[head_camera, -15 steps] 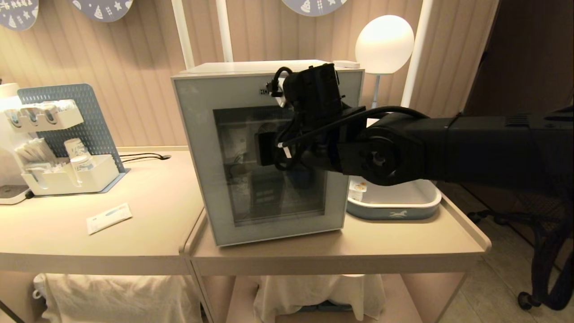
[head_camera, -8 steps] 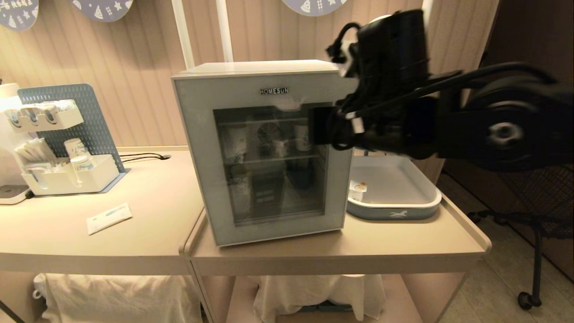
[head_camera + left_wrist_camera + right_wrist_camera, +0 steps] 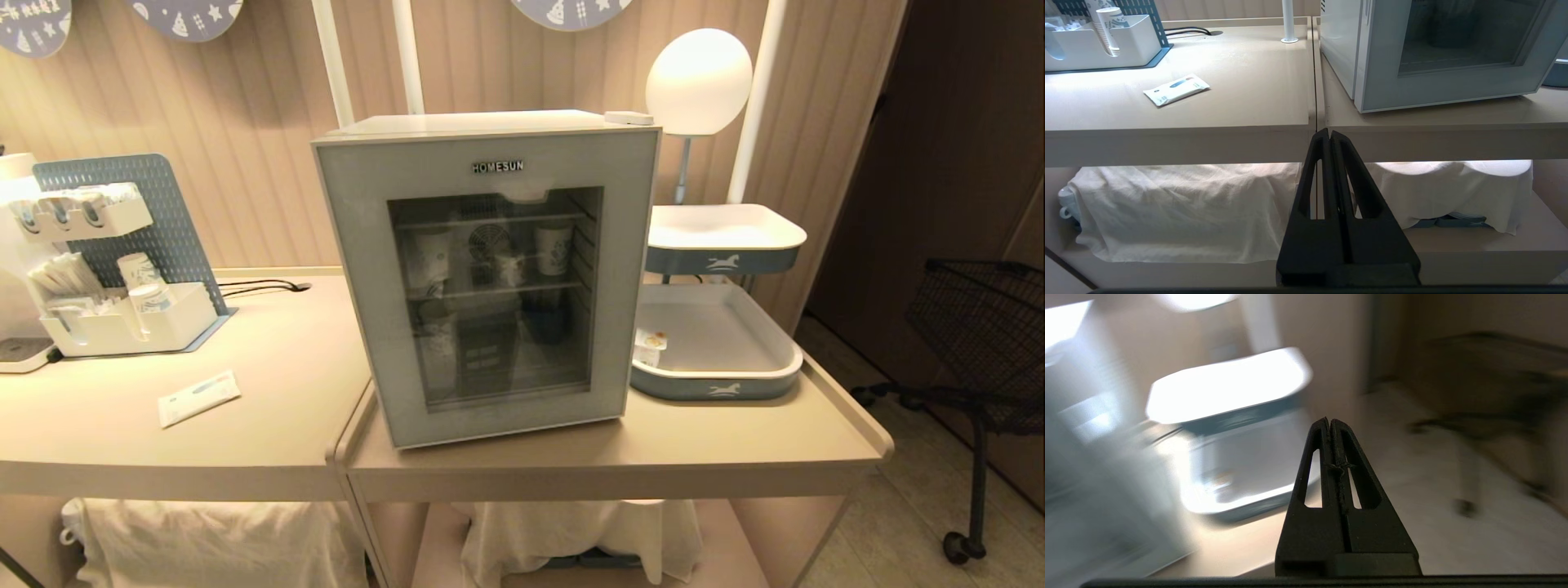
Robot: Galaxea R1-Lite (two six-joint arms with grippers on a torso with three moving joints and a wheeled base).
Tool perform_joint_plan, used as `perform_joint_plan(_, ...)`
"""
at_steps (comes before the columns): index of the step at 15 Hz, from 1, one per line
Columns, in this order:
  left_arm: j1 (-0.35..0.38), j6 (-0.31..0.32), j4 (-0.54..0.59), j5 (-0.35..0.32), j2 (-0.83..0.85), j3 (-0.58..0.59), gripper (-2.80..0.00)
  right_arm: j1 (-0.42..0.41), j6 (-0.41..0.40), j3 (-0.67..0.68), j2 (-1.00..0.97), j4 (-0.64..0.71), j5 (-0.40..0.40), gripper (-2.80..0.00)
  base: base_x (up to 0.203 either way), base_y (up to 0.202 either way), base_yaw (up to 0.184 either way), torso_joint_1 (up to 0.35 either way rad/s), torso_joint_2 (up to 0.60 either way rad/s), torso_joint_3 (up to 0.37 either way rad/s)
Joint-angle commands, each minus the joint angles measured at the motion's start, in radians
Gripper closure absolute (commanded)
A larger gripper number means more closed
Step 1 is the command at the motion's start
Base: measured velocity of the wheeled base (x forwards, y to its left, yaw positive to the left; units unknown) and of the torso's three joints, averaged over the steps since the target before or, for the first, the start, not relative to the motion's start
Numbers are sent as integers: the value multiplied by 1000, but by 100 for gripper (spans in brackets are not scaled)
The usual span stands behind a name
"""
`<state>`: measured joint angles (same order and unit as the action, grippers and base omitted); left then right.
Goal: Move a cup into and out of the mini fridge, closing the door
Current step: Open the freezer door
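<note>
The cup (image 3: 510,268) stands on the upper wire shelf inside the mini fridge (image 3: 490,278), between two taller paper cups (image 3: 553,249), behind the closed door (image 3: 494,298); a tray (image 3: 718,371) holding a small orange-lidded cup (image 3: 651,346) sits just beside the fridge on the worktop (image 3: 245,392); the left gripper (image 3: 1329,133), fingers pressed together and empty, hangs below the worktop's front edge; the right gripper (image 3: 1329,420), fingers also closed on nothing, points toward the blurred tray, well apart from the fridge.

Warm, dimmish head view, lit mainly by the glowing globe lamp (image 3: 700,80); faint reflections on the door (image 3: 490,286) glass. Left wrist view sharp, with bright glare on the table (image 3: 1180,102). Right wrist view heavily motion-blurred, tray (image 3: 1224,388) blown out white.
</note>
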<state>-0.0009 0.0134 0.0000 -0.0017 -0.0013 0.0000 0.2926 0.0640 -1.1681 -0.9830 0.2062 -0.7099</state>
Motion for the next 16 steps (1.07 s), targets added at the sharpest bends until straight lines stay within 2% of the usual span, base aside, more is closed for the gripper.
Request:
perform_joint_plan(1,1,0,0,0,1,1,0,-157,-28,147,340,8,-16,0,0,0,0,0,0,0)
perform_joint_plan(3,1,0,0,0,1,1,0,-225,-59,331,546,10,-18,0,0,0,0,0,0,0)
perform_joint_plan(6,0,0,0,0,1,1,0,-273,-82,568,796,13,-10,0,0,0,0,0,0,0)
perform_joint_plan(7,1,0,0,0,1,0,0,-280,-85,646,873,5,36,0,0,0,0,0,0,0)
perform_joint_plan(8,1,0,0,0,1,0,0,-284,-80,725,938,-24,151,0,0,0,0,0,0,0)
perform_joint_plan(10,-1,0,0,0,1,2,0,-288,-48,946,980,-225,411,0,0,0,0,0,0,0)
perform_joint_plan(12,-1,0,0,0,1,1,0,-291,-82,1132,982,-352,592,0,0,0,0,0,0,0)
perform_joint_plan(13,1,0,0,0,1,0,0,-291,-96,1173,982,-327,645,0,0,0,0,0,0,0)
perform_joint_plan(14,-1,0,0,0,1,1,0,-292,-101,1172,981,-229,676,0,0,0,0,0,0,0)
perform_joint_plan(15,0,0,0,0,1,1,0,-292,-95,1152,980,-129,699,0,0,0,0,0,0,0)
perform_joint_plan(16,1,0,0,0,1,0,0,-292,-85,1148,980,-111,708,0,0,0,0,0,0,0)
